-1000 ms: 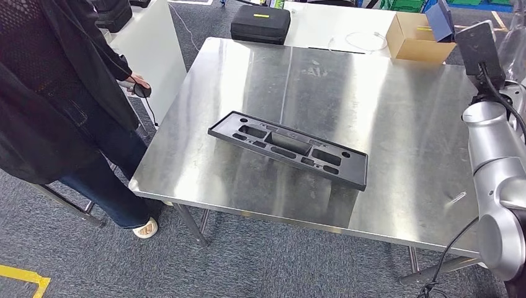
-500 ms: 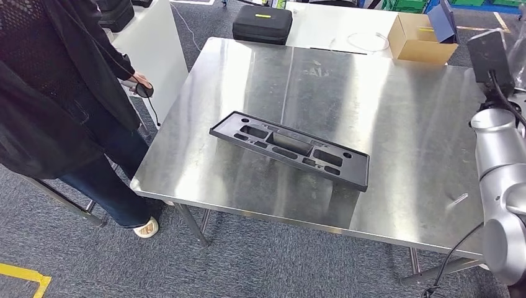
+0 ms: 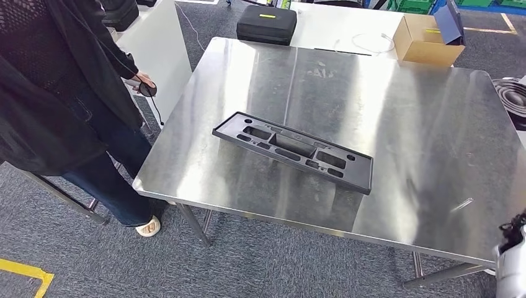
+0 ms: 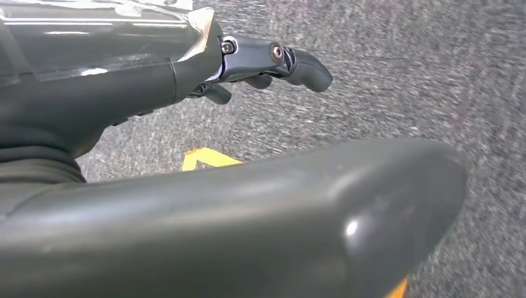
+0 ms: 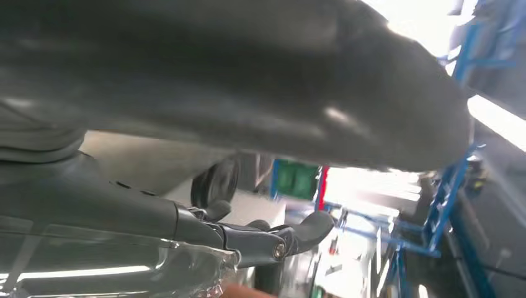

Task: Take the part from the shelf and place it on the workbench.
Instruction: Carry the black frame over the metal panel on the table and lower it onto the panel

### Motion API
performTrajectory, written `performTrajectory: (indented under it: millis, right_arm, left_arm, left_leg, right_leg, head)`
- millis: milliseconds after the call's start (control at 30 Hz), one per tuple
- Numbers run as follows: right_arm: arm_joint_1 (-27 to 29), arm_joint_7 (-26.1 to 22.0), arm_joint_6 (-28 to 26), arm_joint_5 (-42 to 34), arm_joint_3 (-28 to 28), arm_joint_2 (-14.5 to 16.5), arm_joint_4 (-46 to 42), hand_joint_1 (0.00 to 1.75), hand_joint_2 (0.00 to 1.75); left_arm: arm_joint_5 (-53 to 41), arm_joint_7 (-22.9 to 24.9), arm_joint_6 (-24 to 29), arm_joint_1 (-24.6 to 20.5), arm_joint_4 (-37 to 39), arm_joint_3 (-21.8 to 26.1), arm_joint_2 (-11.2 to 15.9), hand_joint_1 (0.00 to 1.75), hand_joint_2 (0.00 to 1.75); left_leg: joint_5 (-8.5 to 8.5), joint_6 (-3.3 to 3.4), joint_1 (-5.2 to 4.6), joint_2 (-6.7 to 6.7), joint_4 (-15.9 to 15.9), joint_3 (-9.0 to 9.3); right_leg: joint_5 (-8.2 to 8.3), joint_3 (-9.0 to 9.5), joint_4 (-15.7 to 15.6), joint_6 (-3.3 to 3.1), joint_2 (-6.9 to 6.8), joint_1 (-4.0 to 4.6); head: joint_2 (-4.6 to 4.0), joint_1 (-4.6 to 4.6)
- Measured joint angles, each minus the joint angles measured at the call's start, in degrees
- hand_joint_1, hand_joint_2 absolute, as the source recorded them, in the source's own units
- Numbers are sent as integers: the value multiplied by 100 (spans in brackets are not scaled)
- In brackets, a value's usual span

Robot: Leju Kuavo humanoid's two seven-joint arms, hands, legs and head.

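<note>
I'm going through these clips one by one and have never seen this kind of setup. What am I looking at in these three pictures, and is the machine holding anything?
This is a two-armed humanoid robot. The wide picture is from its head, looking down on a steel workbench. A long black plastic part lies flat on it, and a person stands at the bench's side. A black case and a cardboard box sit on a white table behind.

The other two pictures come from cameras at the wrists, turned at odd angles. One shows the left hand over grey carpet, the other the right hand against blurred blue racks. Both hold nothing, with fingers apart.
</note>
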Motion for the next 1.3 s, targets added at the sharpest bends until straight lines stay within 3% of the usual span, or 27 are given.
performTrajectory:
  millis: [100,200,367,500,700,833,1300]
  right_arm:
    - [523,-1,799,-106,-530,337,-923,0,0]
    - [723,-1,1150,3,-603,578,-1603,0,0]
    - [661,23,1444,295,-155,920,-2521,0,0]
    - [204,105,1578,408,542,1081,-2904,0,0]
    - [-301,140,1330,96,1293,1122,-3325,0,0]
    - [-322,167,1141,-117,1368,1136,-3643,0,0]
    - [-352,236,690,233,1565,1245,-3739,0,0]
  left_arm:
    - [-14,7,-20,0,0,1,20,0,0]
    - [-49,9,-44,-1,0,1,32,0,0]
    - [-111,13,-110,-31,0,1,56,0,0]
    - [-143,38,-112,-83,0,-1,57,0,0]
    - [-144,25,-112,-108,0,-1,57,0,0]
    - [-144,-5,-112,-105,0,-1,59,0,0]
    - [-80,-67,-136,-109,0,-1,66,0,0]
  left_leg:
    - [-2,0,2,22,-2,6]
    - [-2,-2,2,46,-5,10]
    - [-1,-3,0,78,-6,24]
    - [3,-2,-8,96,-5,38]
    - [3,-1,-11,93,-3,44]
    - [-3,2,-16,96,-3,41]
    - [-4,2,-16,96,-4,43]
  right_leg:
    - [-3,-7,0,-4,15,0]
    - [-4,-8,1,-6,31,0]
    - [-1,1,3,-6,71,-2]
    - [3,4,4,-4,86,-10]
    - [3,8,3,-3,82,-15]
    - [2,6,3,-2,84,-18]
    - [2,7,3,-2,85,-18]
  head:
    - [0,1]
    - [0,2]
    - [0,4]
    - [0,3]
    - [0,4]
    - [0,3]
    - [0,4]
